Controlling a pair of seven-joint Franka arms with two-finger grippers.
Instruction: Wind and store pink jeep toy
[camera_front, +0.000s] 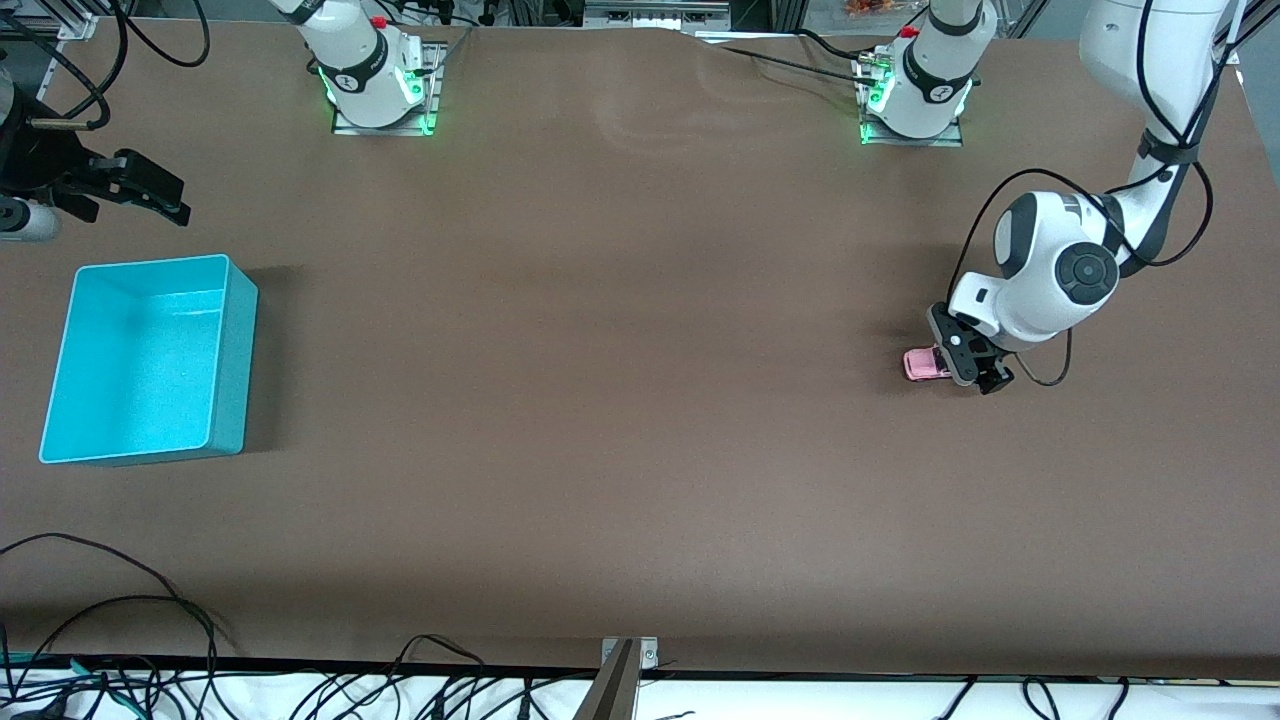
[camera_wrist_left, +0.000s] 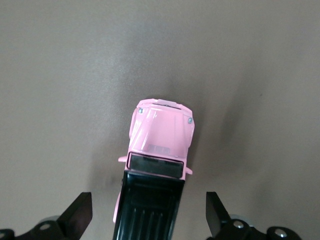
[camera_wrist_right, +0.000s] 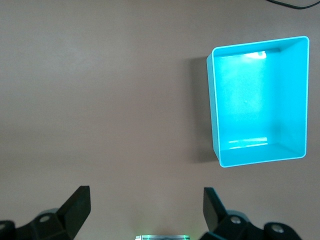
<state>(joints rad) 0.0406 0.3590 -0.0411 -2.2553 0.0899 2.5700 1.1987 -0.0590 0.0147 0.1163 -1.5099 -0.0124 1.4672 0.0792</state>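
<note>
Right gripper (camera_front: 150, 195): at the right arm's end of the table, up in the air over bare tabletop just past the bin; its 2 black fingers (camera_wrist_right: 75, 207) are spread wide with nothing between them; this arm waits
Turquoise bin (camera_front: 232, 350): an open rectangular box resting on the table toward the right arm's end, nearer to the front camera than the right gripper; the right wrist view shows its inside (camera_wrist_right: 300, 100) with nothing in it
Table (camera_front: 620, 400): a brown surface, with the 2 arm bases along its edge farthest from the front camera
Pink jeep toy (camera_front: 925, 363): standing on the table toward the left arm's end, well apart from the bin; the left wrist view shows its pink bonnet (camera_wrist_left: 161, 132) and its black roof
Left gripper (camera_front: 970, 360): low over the toy, its fingers (camera_wrist_left: 77, 215) held wide apart on either side of the black roof, each with a clear gap to the toy, so it grips nothing
</note>
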